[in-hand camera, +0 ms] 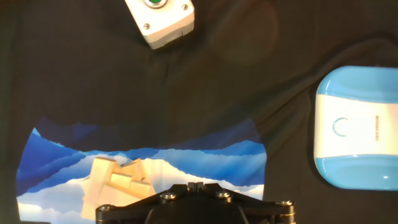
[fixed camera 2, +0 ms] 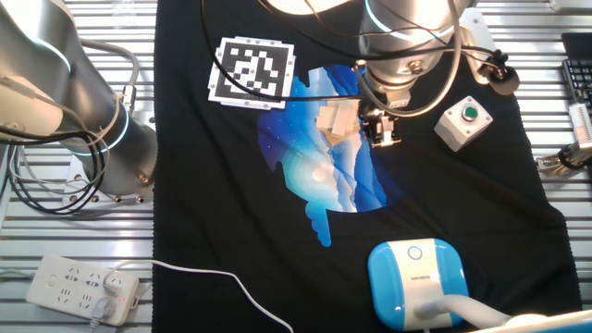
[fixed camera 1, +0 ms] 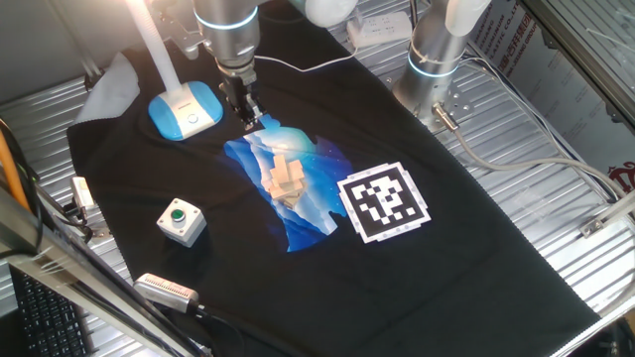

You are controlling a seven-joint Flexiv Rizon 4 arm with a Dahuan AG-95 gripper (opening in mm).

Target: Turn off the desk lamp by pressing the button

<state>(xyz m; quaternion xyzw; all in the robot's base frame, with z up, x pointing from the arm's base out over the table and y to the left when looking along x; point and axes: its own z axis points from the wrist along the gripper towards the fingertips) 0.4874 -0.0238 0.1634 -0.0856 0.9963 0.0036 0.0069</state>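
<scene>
The desk lamp's oval light-blue base (fixed camera 1: 186, 109) with a white top face stands at the far left of the black cloth, and its slim white neck (fixed camera 1: 149, 40) rises bright behind it. The base also shows in the other fixed view (fixed camera 2: 416, 277) and at the right edge of the hand view (in-hand camera: 357, 127). The button (in-hand camera: 340, 127) is a faint ring on the white face, also seen in the other fixed view (fixed camera 2: 414, 252). My gripper (fixed camera 1: 246, 114) hangs above the cloth just right of the base, apart from it. Its fingertips (in-hand camera: 194, 185) touch each other, shut and empty.
A grey box with a green push-button (fixed camera 1: 182, 220) sits at the front left. Wooden blocks (fixed camera 1: 288, 178) lie on the blue print. A black-and-white marker (fixed camera 1: 385, 201) lies beside them. A second arm's base (fixed camera 1: 437, 59) stands at the back right. A power strip (fixed camera 2: 83, 287) lies off the cloth.
</scene>
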